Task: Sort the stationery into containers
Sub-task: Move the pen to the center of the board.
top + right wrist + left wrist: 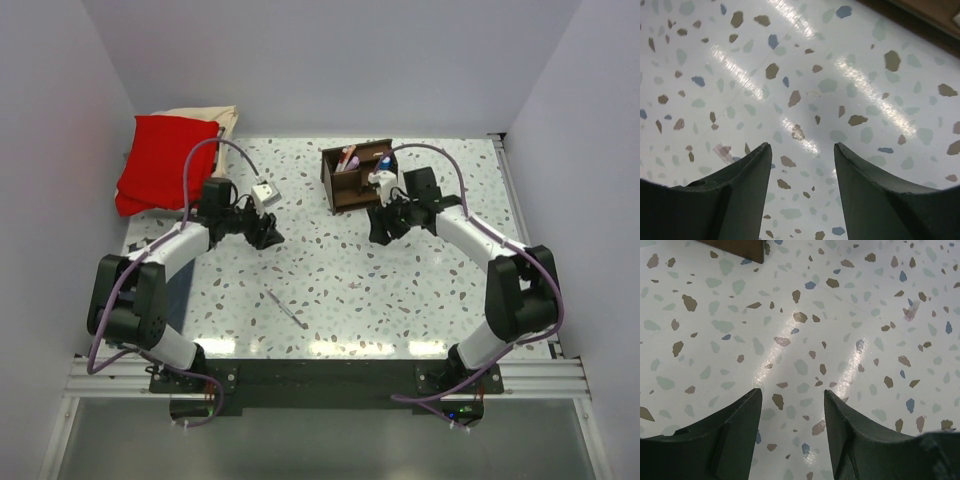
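Observation:
The dark brown wooden organizer (340,188) stands at the back middle of the table. A pink-red pen and a white pen (347,158) stand in its left compartment, and a blue-and-white cylinder (385,160) in its right one. A silvery-grey pen (287,308) lies alone on the table near the front middle. My left gripper (268,235) is open and empty, left of the organizer; over bare table in the left wrist view (792,392). My right gripper (383,228) is open and empty just in front of the organizer; over bare table in the right wrist view (802,147).
A red cloth (165,160) lies on a cream cloth (222,118) at the back left corner. A blue-grey cloth (183,290) lies by the left arm. The organizer's corner shows at the top of the left wrist view (740,247), and its edge in the right wrist view (920,15).

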### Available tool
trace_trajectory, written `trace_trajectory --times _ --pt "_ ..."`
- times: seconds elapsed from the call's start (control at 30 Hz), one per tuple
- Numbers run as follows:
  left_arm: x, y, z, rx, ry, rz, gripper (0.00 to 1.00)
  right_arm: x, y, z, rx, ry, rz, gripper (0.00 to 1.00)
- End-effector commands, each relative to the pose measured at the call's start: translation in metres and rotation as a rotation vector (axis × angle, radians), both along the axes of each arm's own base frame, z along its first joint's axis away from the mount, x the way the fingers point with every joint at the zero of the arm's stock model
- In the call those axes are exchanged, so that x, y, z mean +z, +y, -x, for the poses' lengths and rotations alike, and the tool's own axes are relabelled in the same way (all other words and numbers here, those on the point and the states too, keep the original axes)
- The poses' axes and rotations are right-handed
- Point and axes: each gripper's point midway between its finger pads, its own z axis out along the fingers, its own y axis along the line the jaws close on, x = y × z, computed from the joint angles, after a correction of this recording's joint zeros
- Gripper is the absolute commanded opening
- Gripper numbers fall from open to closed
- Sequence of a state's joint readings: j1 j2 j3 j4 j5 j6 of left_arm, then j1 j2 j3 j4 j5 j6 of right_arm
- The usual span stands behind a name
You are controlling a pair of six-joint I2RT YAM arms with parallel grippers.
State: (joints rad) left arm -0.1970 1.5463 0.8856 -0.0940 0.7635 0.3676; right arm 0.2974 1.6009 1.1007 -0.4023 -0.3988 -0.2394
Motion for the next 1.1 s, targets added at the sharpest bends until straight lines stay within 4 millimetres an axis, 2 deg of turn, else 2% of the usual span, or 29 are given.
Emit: trace_trajectory --times 0.0,0.03,0.07,0.13,0.17,0.27,0.4,0.47,0.5,0.63,0.7,0.73,0.8,0.87,1.07 --pt "-0.004 0.008 0.037 -0.181 -0.041 -0.104 0.58 0.016 0.025 0.013 0.286 -0.110 -0.034 0.53" --pt "-0.004 0.009 0.043 -0.205 -0.047 -0.122 0.58 0.021 0.033 0.014 0.354 -0.144 -0.041 0.52" --pt "-0.010 0.012 0.059 -0.242 -0.005 -0.143 0.58 0.019 0.043 0.025 0.416 -0.132 -0.041 0.51" --pt "-0.017 0.017 0.072 -0.335 -0.050 -0.199 0.58 0.021 0.058 0.038 0.545 -0.152 -0.040 0.51" --pt "-0.022 0.019 0.083 -0.392 -0.058 -0.230 0.58 0.016 0.067 0.054 0.608 -0.121 -0.036 0.51" --pt "-0.033 0.026 0.102 -0.482 -0.069 -0.298 0.59 0.012 0.084 0.076 0.730 -0.114 -0.033 0.51" --pt "-0.037 0.031 0.113 -0.532 -0.077 -0.336 0.59 0.014 0.103 0.079 0.692 -0.078 -0.085 0.51" --pt "-0.036 0.029 0.125 -0.573 -0.068 -0.329 0.59 0.015 0.107 0.069 0.621 -0.064 -0.091 0.51" --pt "-0.037 0.029 0.129 -0.603 -0.083 -0.339 0.59 0.010 0.109 0.069 0.579 -0.007 -0.097 0.51" --pt "-0.048 0.022 0.147 -0.695 -0.117 -0.365 0.60 0.015 0.105 0.065 0.524 -0.024 -0.081 0.48" --pt "-0.051 0.016 0.146 -0.713 -0.156 -0.346 0.60 0.009 0.096 0.071 0.496 -0.032 -0.064 0.48" --pt "-0.054 0.012 0.150 -0.737 -0.167 -0.339 0.61 0.019 0.095 0.070 0.486 -0.075 -0.071 0.49" --pt "-0.057 0.006 0.152 -0.761 -0.190 -0.330 0.60 0.017 0.087 0.076 0.440 -0.072 -0.068 0.49" --pt "-0.063 0.003 0.153 -0.774 -0.202 -0.325 0.60 0.030 0.082 0.074 0.413 -0.130 -0.073 0.49" --pt "-0.070 -0.005 0.154 -0.793 -0.212 -0.271 0.58 0.039 0.075 0.081 0.374 -0.131 -0.096 0.49"
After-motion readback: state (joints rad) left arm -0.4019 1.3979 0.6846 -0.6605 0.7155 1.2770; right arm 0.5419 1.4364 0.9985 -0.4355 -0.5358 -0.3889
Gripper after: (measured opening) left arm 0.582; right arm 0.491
